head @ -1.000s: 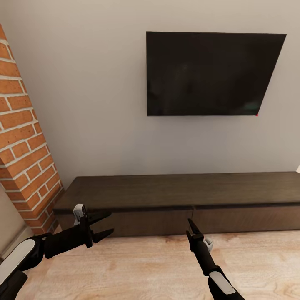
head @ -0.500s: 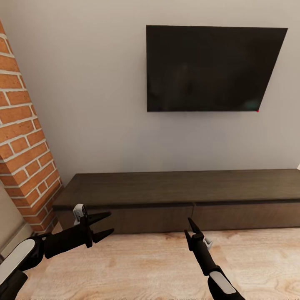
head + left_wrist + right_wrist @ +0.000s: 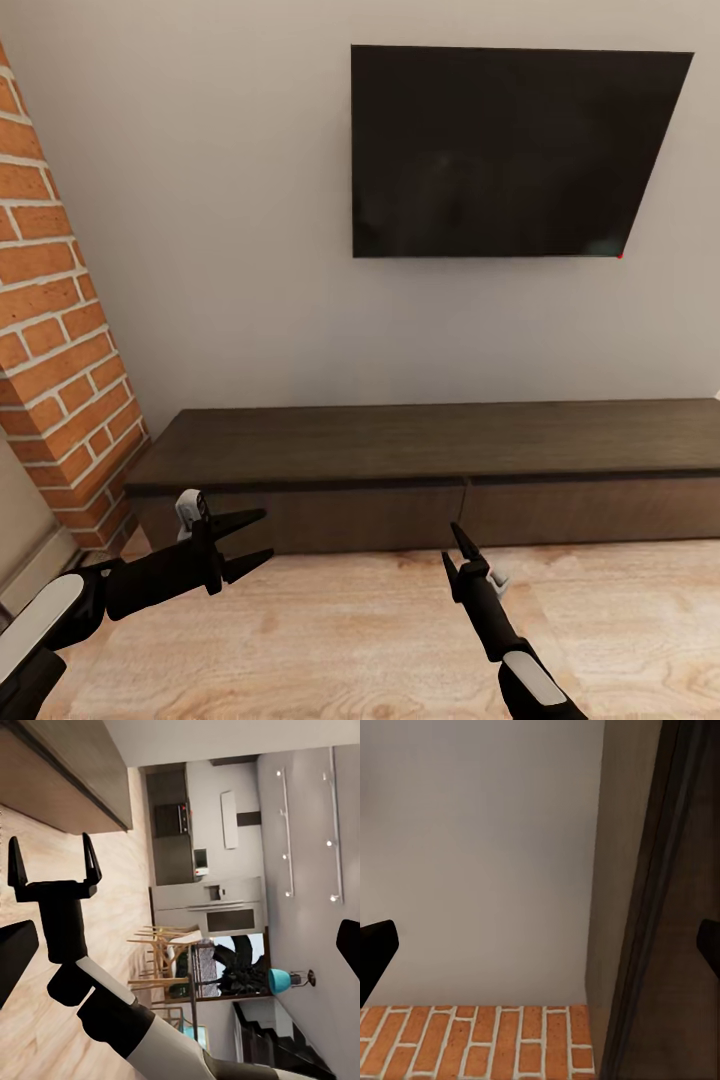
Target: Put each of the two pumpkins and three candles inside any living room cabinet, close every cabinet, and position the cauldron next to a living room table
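The cabinet [image 3: 430, 445] is a long, low dark-brown unit against the grey wall, and both of its wide drawer fronts [image 3: 365, 518] sit flush and shut. Its flat top is bare. My left gripper [image 3: 262, 533] hovers open over the wooden floor in front of the cabinet's left drawer, holding nothing. My right gripper [image 3: 450, 543] is open and empty too, just short of the seam between the two drawers; the left wrist view shows its two fingers [image 3: 52, 859] spread apart. The pumpkins, candles and cauldron are out of view.
A black TV [image 3: 510, 150] hangs on the wall above the cabinet. A brick column [image 3: 55, 340] stands at the cabinet's left end. Light wood floor [image 3: 350, 640] lies in front. Far off, the left wrist view shows wooden chairs and a table [image 3: 161, 960].
The whole picture has shifted: the TV and cabinet sit slightly higher in the frame, so the camera has moved. Both grippers keep their pose and stay open.
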